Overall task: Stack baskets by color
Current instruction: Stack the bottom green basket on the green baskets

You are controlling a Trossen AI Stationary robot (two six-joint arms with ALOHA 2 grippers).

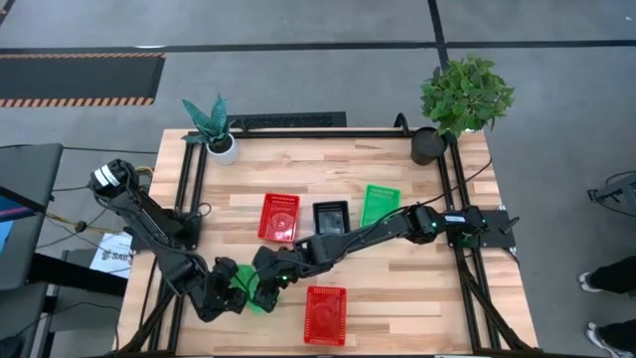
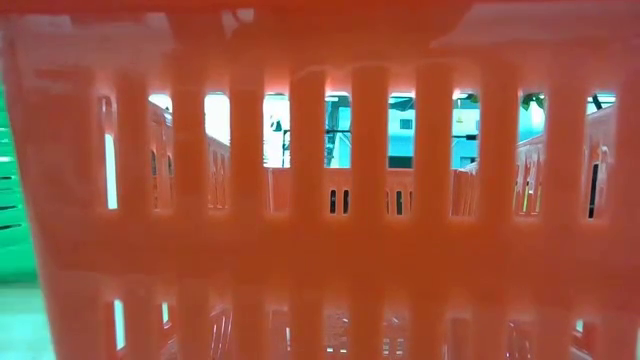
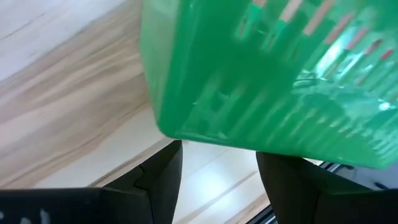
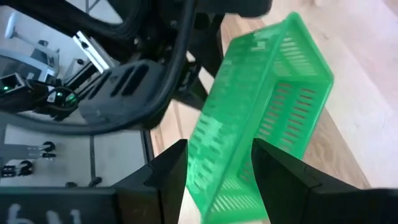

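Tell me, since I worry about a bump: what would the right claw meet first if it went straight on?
Most likely the tilted green basket, directly ahead of the open right claw; depth is unclear.

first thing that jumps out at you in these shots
Both grippers meet at the table's front left, where a tilted green basket rests between the left gripper and the open right gripper, on the wood. Behind them lie a red basket, a black basket and another green basket in a row, with a second red basket near the front edge.

Both grippers, left gripper and right gripper (fingers apart), meet front-left.
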